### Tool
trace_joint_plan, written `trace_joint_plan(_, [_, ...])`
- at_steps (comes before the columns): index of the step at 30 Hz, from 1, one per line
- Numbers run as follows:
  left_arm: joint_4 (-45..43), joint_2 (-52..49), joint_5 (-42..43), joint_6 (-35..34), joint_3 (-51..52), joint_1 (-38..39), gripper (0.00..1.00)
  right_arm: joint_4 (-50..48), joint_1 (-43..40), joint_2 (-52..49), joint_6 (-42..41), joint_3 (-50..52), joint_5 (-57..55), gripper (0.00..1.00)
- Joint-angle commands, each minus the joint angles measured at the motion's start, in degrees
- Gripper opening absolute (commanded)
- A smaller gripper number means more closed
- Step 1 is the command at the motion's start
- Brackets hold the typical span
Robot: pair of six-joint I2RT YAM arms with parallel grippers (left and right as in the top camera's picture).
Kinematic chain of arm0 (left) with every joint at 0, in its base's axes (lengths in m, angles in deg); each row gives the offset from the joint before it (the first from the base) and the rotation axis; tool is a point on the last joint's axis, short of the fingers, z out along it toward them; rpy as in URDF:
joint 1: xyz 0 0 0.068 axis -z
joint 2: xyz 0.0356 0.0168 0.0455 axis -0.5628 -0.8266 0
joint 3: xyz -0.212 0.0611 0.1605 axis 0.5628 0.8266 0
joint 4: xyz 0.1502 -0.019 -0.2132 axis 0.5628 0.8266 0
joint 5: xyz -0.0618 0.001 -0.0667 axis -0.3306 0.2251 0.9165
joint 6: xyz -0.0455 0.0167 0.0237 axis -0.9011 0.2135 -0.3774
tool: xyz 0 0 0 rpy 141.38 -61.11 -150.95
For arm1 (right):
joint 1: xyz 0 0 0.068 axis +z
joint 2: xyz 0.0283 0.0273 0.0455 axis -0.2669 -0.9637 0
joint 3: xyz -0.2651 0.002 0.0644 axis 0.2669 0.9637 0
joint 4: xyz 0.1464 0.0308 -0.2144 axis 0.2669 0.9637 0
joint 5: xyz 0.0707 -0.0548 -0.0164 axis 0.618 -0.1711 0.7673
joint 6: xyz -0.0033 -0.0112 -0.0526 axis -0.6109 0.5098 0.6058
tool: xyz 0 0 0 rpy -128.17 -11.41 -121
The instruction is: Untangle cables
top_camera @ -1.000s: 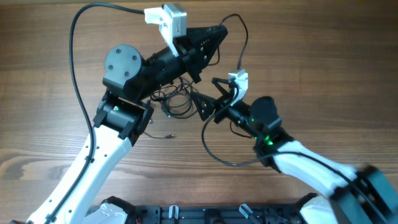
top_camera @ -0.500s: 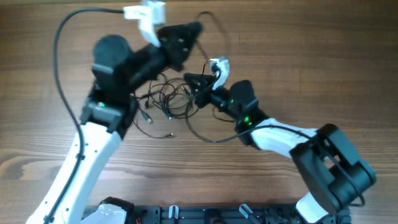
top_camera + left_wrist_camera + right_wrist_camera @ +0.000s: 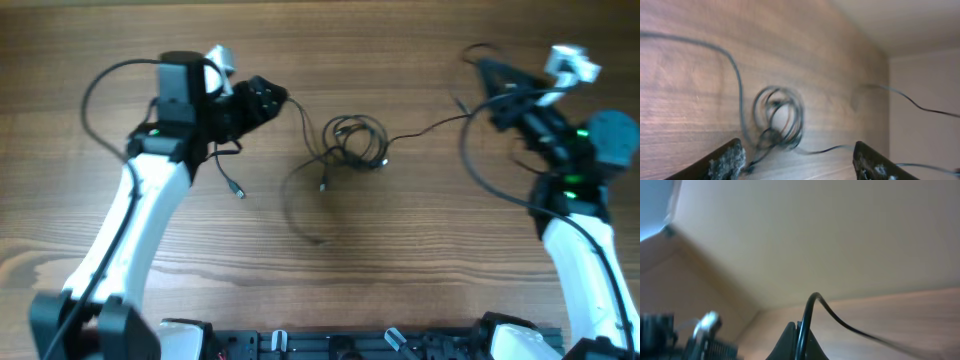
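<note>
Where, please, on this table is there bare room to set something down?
Bare table: along the far edge between the left gripper and right gripper, and at the front between the arms. Crowded: the middle, with the cable tangle and the stretched cable to the right gripper.

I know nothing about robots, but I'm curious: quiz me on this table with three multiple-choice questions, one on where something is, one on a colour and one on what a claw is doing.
1. Where does the bunch of cables lie?
A. in the middle of the table
B. hanging over the table's edge
C. draped over a robot arm

2. What colour are the cables?
A. white
B. red
C. black

3. How is the right gripper?
A. wide open and empty
B. shut on a cable
C. shut on nothing

Answers:
1 A: the overhead view shows the coil on bare wood at mid-table.
2 C: every strand is black.
3 B: the right wrist view shows its fingers pinched on a black cable.
</note>
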Motion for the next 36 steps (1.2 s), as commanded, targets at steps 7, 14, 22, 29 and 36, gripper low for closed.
trace_joint_plan(7, [-5.0, -13.5, -0.2, 0.3, 0.0, 12.6, 0.94, -0.2, -18.9, 3.7, -5.3, -0.7, 12.8, 0.04])
trace_joint_plan(14, [-12.1, -19.4, -14.7, 11.5, 0.0, 21.2, 1.00, -0.2, -18.9, 3.7, -4.7, -0.7, 20.8, 0.04])
trace_joint_plan(22, [-19.1, -26.0, -29.6, 25.9, 0.0, 26.8, 0.69, -0.2, -18.9, 3.7, -4.6, -0.7, 21.8, 0.05])
trace_joint_plan(29, [-17.0, -30.1, -30.1, 25.9, 0.0, 26.8, 0.04, -2.9, -18.9, 3.7, -1.7, -1.0, 13.2, 0.05])
trace_joint_plan(36, [-5.7, -30.1, -42.2, 25.9, 0.0, 24.8, 0.04, 21.1, -18.9, 3.0, 18.6, -18.3, -4.5, 0.05])
